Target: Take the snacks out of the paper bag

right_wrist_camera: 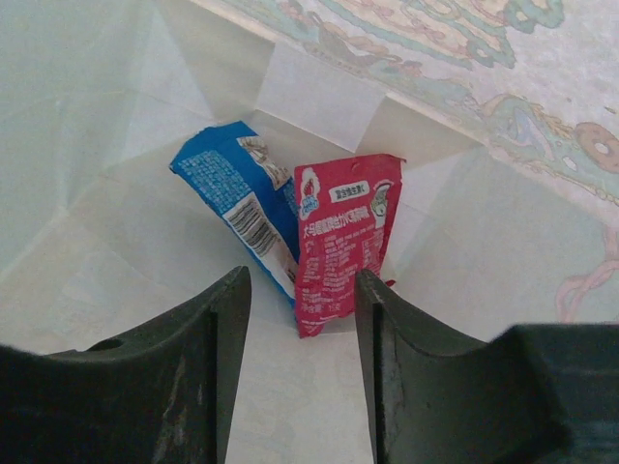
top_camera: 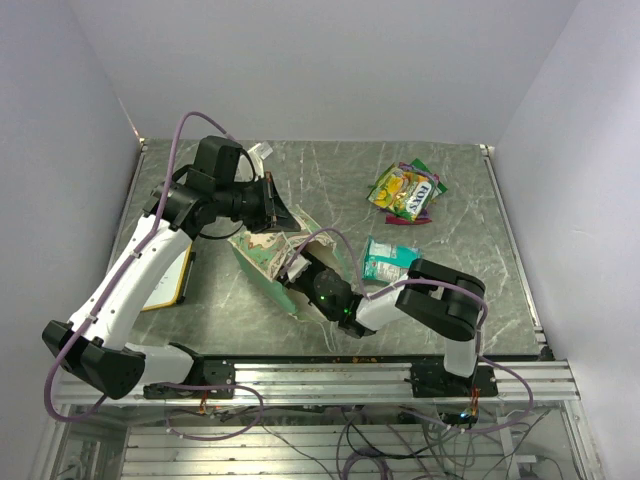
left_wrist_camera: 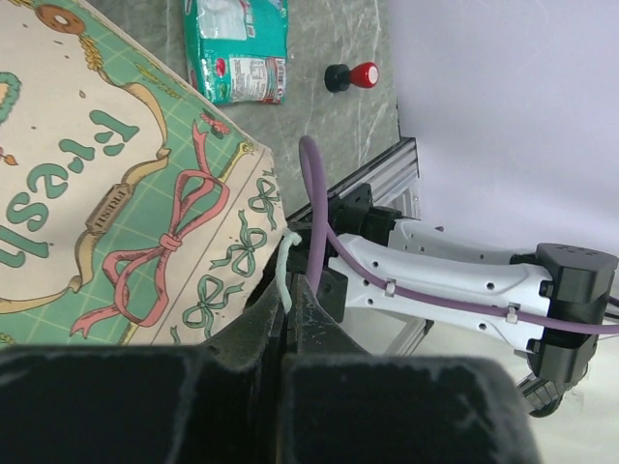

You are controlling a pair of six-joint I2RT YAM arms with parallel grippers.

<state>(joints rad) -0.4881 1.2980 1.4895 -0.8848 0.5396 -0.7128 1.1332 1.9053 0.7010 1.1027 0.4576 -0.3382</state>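
Observation:
The paper bag (top_camera: pixel 262 256) lies at mid-table, its printed front in the left wrist view (left_wrist_camera: pixel 116 174). My left gripper (top_camera: pixel 279 209) is shut on the bag's white string handle (left_wrist_camera: pixel 283 275) and holds the mouth up. My right gripper (top_camera: pixel 301 270) reaches into the bag's mouth. It is open (right_wrist_camera: pixel 302 290) and empty, just short of a red packet (right_wrist_camera: pixel 343 232) and a blue packet (right_wrist_camera: pixel 240 198) lying at the bag's bottom. On the table are a teal packet (top_camera: pixel 385 258), also in the left wrist view (left_wrist_camera: pixel 240 48), and yellow-green packets (top_camera: pixel 405 190) on a purple one.
A wood-framed whiteboard (top_camera: pixel 172 275) lies under the left arm at the table's left edge. A red-topped black button (left_wrist_camera: pixel 353 75) stands near the teal packet. The right arm (left_wrist_camera: pixel 464 280) crosses beside the bag. White walls enclose the table on three sides.

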